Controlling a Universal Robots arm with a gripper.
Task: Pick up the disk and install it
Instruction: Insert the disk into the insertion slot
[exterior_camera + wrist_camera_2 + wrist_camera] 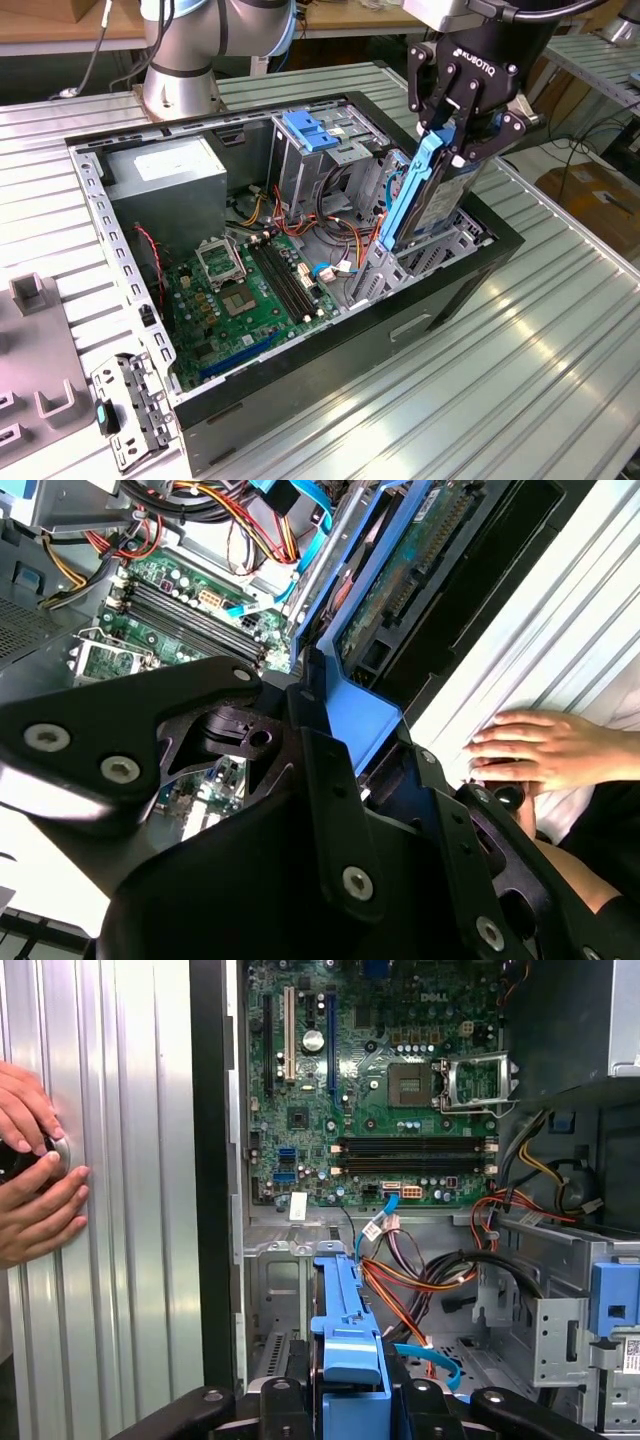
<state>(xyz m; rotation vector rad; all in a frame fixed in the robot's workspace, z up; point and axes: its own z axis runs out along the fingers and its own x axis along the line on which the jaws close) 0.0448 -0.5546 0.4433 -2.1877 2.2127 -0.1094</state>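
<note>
- The tool (pixel 452 140) grips the disk (pixel 410 197), which stands on edge.
- Its lower end enters the computer case (pixel 300 395) at one corner.
- A hand (pixel 545 750) rests on the tabletop (pixel 520 380) beside it.

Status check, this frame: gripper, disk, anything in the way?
Gripper shut on blue-framed flat rectangular hard disk. Disk near upright on edge, lower end at metal drive bay in open black computer case. Person's hand on ribbed metal table beside case.

The arm (pixel 185 60) is silver with pale blue joint caps. The pincer (pixel 455 150) is black, with jointed links, silver screws (pixel 358 882) and white lettering.
</note>
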